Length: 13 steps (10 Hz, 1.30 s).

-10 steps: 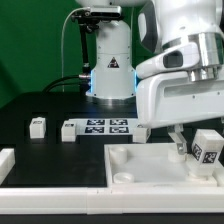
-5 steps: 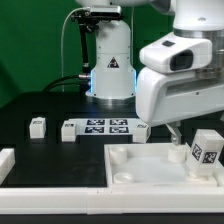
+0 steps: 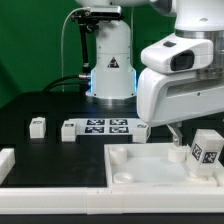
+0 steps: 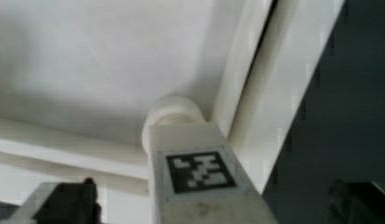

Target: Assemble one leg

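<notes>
A leg (image 3: 207, 150), a chunky white block with a square marker, stands upright at the white square panel's (image 3: 145, 163) corner on the exterior view's right. In the wrist view the leg (image 4: 203, 172) sits in a round corner socket (image 4: 171, 108) of the panel (image 4: 100, 60). My gripper (image 4: 210, 205) is open. Its dark fingers (image 4: 64, 200) stand on either side of the leg, with a gap on each side. In the exterior view the gripper (image 3: 196, 138) hangs over that corner, with only one finger (image 3: 176, 142) showing. Two small white blocks sit on the black table at the left.
The marker board (image 3: 100, 127) lies behind the panel in the middle of the table. A white piece (image 3: 5, 160) sits at the front left edge. The robot base (image 3: 110, 70) stands at the back. The arm's big white body (image 3: 185, 85) hides the back right.
The arm's body shifted slightly up and to the exterior view's right a second ago, then held still. The leg and the panel have not moved.
</notes>
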### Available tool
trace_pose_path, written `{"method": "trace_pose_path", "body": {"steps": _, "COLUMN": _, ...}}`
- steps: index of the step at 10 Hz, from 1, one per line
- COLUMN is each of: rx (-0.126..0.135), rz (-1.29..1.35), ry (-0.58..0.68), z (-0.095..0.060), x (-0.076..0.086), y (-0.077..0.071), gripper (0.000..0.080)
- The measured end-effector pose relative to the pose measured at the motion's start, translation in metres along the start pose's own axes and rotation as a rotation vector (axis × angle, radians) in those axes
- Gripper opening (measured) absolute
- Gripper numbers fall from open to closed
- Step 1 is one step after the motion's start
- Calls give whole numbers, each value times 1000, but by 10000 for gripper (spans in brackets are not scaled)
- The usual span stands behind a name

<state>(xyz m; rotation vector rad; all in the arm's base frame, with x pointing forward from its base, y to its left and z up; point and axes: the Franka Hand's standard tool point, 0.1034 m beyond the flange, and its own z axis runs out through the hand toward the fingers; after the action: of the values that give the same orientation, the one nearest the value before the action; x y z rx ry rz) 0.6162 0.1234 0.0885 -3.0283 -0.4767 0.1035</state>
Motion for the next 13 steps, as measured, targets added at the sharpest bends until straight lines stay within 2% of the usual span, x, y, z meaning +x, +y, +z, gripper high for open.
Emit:
{"method": "trace_pose_path", "body": {"steps": 2, "rx": -9, "rz": 8, "ry": 49, "z": -1, "x": 6, "y": 1, "gripper": 649}}
{"method": "trace_pose_path", "body": {"steps": 4, "rx": -8, "rz": -4, "ry": 45, "z": 1, "x": 5, "y": 4, "gripper": 649}}
{"method": "trace_pose_path", "body": {"steps": 5, "rx": -9, "rz": -18, "ry": 49, "z": 2, "x": 5, "y": 7, "gripper": 565}}
{"method": "trace_pose_path", "body": {"steps": 6, "rx": -9, "rz": -18, "ry": 50, "z": 2, "x": 5, "y": 7, "gripper": 428}}
{"method": "trace_pose_path", "body": {"steps": 7, "rx": -9, "rz": -18, "ry": 50, "z": 2, "x": 5, "y": 7, "gripper": 428}}
{"method": "trace_pose_path", "body": {"steps": 8, "rx": -9, "rz": -18, "ry": 50, "z": 2, "x": 5, "y": 7, "gripper": 291}}
{"method": "trace_pose_path", "body": {"steps": 13, "rx": -7, "rz": 28, "ry": 51, "z": 2, "x": 5, "y": 7, "gripper": 291}}
